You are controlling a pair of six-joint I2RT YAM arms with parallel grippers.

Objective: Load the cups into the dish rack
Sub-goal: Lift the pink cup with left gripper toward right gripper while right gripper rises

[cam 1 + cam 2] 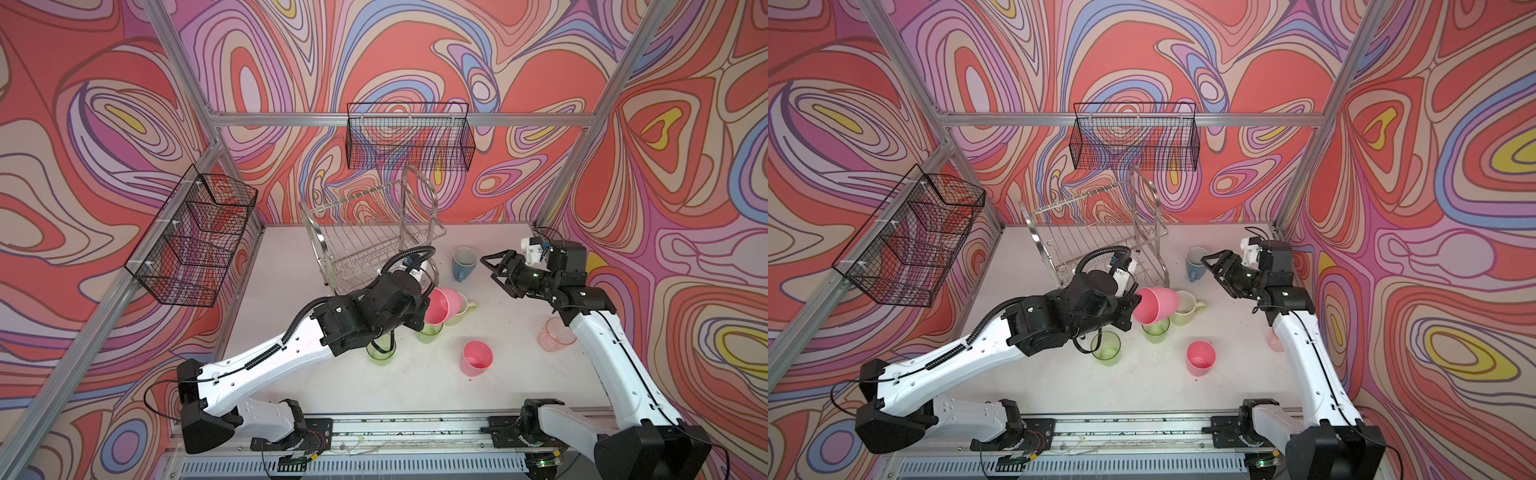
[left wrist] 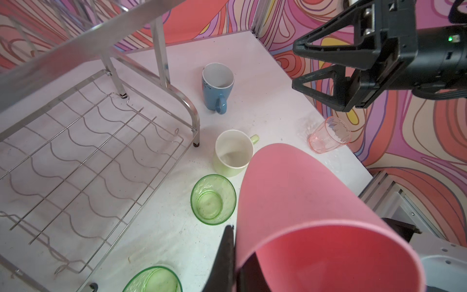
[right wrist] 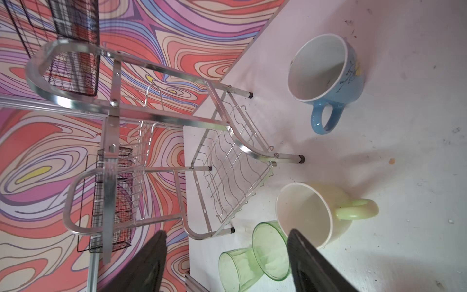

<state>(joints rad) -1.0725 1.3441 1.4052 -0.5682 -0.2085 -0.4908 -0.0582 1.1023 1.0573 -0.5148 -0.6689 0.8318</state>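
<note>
My left gripper (image 2: pixel 237 252) is shut on the rim of an opaque pink tumbler (image 2: pixel 316 215), one finger outside the wall and one inside. The tumbler (image 1: pixel 436 305) hangs tilted above the table beside the silver dish rack (image 1: pixel 374 241), whose tiers hold nothing. My right gripper (image 1: pixel 488 269) hovers open and holds nothing, just right of the blue mug (image 1: pixel 463 262). On the table stand a pale-green mug (image 1: pixel 459 309), two clear green cups (image 1: pixel 380 353) (image 1: pixel 430 332), a second pink tumbler (image 1: pixel 476 357) and a clear pinkish cup (image 1: pixel 555 334) by the right arm.
Two black wire baskets hang on the walls, one on the left (image 1: pixel 195 237) and one at the back (image 1: pixel 409 137) above the rack. The arm rail (image 1: pixel 415 428) runs along the table's front edge.
</note>
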